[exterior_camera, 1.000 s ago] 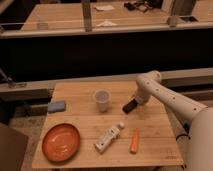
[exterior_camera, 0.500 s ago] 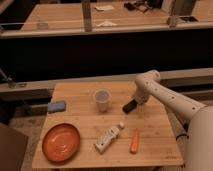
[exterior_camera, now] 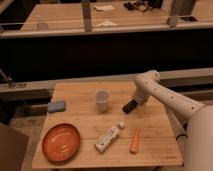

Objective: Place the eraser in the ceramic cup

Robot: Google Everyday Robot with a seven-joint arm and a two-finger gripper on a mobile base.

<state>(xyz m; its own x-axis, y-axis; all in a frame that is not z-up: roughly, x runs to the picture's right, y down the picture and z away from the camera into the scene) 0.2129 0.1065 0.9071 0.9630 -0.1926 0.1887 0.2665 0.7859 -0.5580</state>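
Note:
The white ceramic cup point(exterior_camera: 102, 99) stands upright near the middle of the wooden table point(exterior_camera: 150, 125). My gripper point(exterior_camera: 130, 106) is a pale shape low over the table, a short way right of the cup and apart from it. The white arm reaches down to it from the right. The black eraser is the dark shape at the gripper's pale end, and it may lie under or inside it.
A blue-grey block point(exterior_camera: 56, 106) lies at the table's left edge. An orange plate point(exterior_camera: 60, 142) sits at the front left. A white tube point(exterior_camera: 108, 138) and an orange carrot-like stick point(exterior_camera: 135, 141) lie at the front. A dark counter runs behind the table.

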